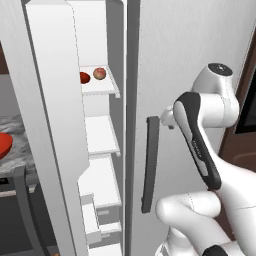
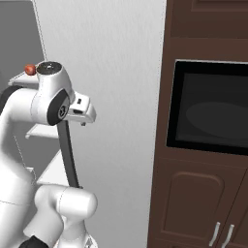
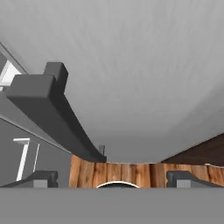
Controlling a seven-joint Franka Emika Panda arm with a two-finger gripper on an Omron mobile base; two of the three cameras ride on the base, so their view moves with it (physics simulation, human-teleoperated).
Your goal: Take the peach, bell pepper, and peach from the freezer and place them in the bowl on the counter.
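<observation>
You are facing the fridge with the freezer (image 1: pixel 100 150) door swung open on your left. On an upper freezer shelf (image 1: pixel 102 87) sit the pepper (image 1: pixel 84 77) and a peach (image 1: pixel 100 73), just beside each other. The bowl (image 1: pixel 4 144) rests on the surface (image 1: pixel 15 131), at the far left edge. Your gripper (image 3: pixel 112 177) hangs empty with its fingers spread apart, near the dark handle (image 1: pixel 150 162) of the wider fridge door (image 1: pixel 190 55), pointing down toward the wooden floor (image 3: pixel 131 174).
</observation>
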